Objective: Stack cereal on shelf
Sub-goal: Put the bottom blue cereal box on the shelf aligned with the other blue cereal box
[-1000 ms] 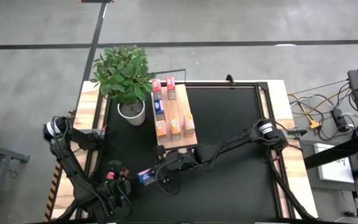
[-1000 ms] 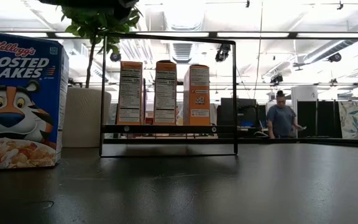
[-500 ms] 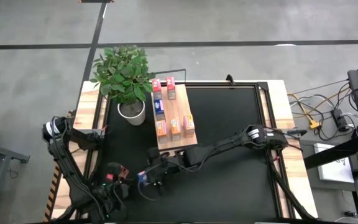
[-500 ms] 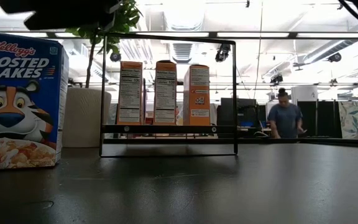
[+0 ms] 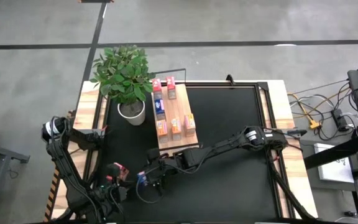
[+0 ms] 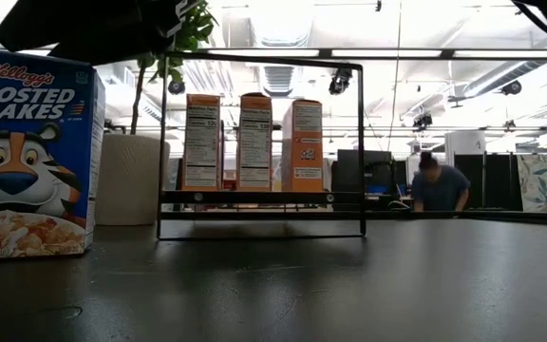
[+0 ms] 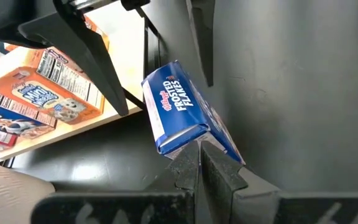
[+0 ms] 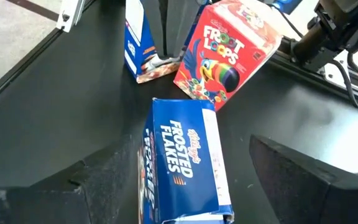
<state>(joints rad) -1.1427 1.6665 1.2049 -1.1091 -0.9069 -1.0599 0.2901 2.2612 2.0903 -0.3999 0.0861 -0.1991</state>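
right gripper [image 8: 179, 180] spread wide over standing frosted flakes box [image 8: 184, 158]; left gripper [image 7: 201, 162] pressed together. risk: off-center pinch skids box into froot loops box [image 8: 225, 53].

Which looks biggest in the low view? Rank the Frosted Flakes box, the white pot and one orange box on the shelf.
1. Frosted Flakes box, though it stands nearest the camera, which inflates it.
2. White pot.
3. Orange box on the shelf, farther back.
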